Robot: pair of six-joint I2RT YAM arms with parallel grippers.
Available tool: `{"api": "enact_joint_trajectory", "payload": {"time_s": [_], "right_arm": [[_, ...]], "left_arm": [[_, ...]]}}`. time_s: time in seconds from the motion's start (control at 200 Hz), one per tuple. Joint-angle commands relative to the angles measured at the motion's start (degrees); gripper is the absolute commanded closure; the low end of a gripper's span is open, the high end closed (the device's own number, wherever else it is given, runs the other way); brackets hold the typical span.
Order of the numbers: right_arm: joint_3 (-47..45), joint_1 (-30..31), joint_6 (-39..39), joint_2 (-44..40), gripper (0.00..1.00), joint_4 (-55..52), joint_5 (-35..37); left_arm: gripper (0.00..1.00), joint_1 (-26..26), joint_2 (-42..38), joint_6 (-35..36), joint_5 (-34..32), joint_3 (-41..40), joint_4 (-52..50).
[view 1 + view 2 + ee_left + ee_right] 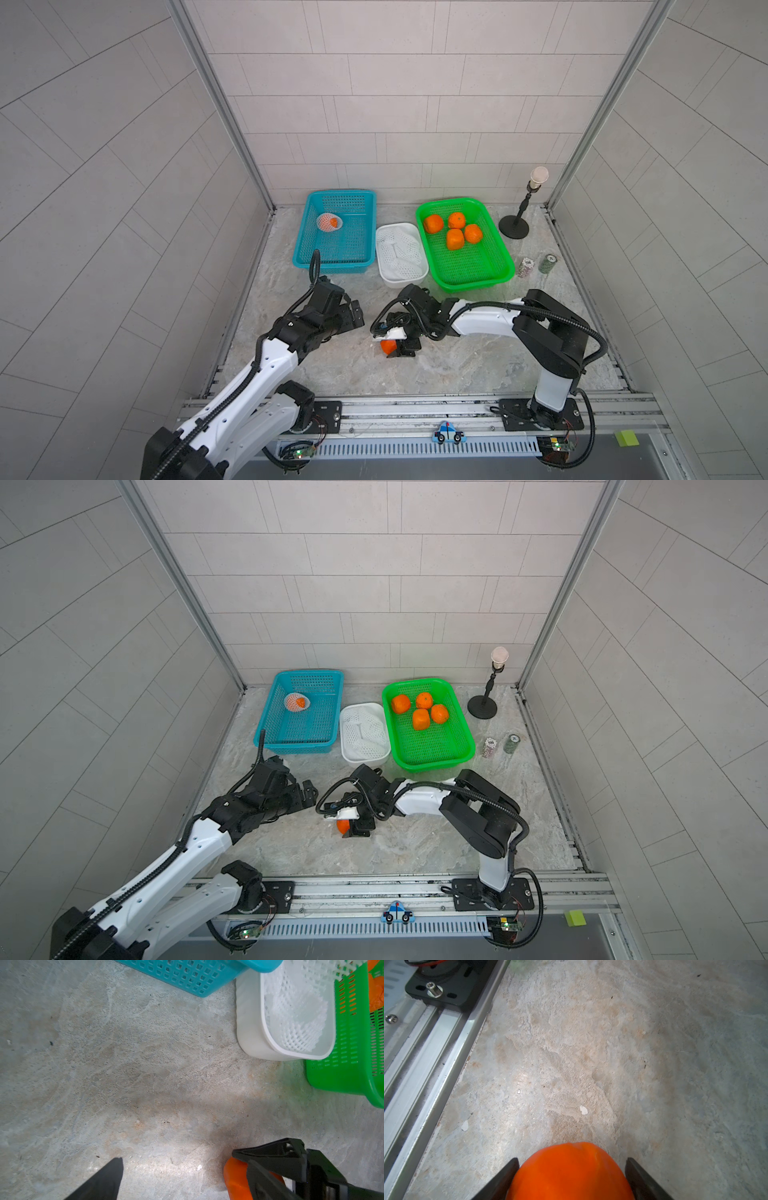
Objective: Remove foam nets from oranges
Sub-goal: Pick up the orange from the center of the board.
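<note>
Straddling bare orange on bench, six o'clock from tub, with right fingers closed on it, both touching, clamped, likely for carrying to green basket, with left fingers spread empty at nine o'clock.

1. Far edge of worktop: blue basket, white tub, green basket close-packed.
2. Far right corner: black stand, two chip stacks.
3. Middle: left gripper, right gripper astride orange.
4. Near edge, between arm bases: open.

Five bare oranges, one netted orange, two baskets, one tub, two chip stacks.
</note>
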Motion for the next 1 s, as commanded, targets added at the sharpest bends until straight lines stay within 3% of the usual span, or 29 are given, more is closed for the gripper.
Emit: {"api": "enact_joint_trajectory", "payload": {"time_s": [0.0,0.42,0.69,0.996], "right_arm": [[0.53,-0.13,-0.77,0.18,0.22,-2.13,-0.98],[-2.77,-0.13,-0.94,-3.69,0.06,-1.99,1.32],[-2.76,-0.12,1.83,-3.06,0.21,-1.58,1.24],[-2.38,-0.08,5.42,-4.85,0.27,-1.68,2.28]], "left_arm": [[0.0,-0.01,-0.02,-0.81,-1.3,-0.79,0.34],[0.0,0.0,-0.48,-0.88,-0.34,-1.58,1.9],[0.0,0.0,-1.48,-0.86,-0.19,-2.19,2.37],[0.0,0.0,-2.51,-0.88,-0.49,-2.64,2.52]]}}
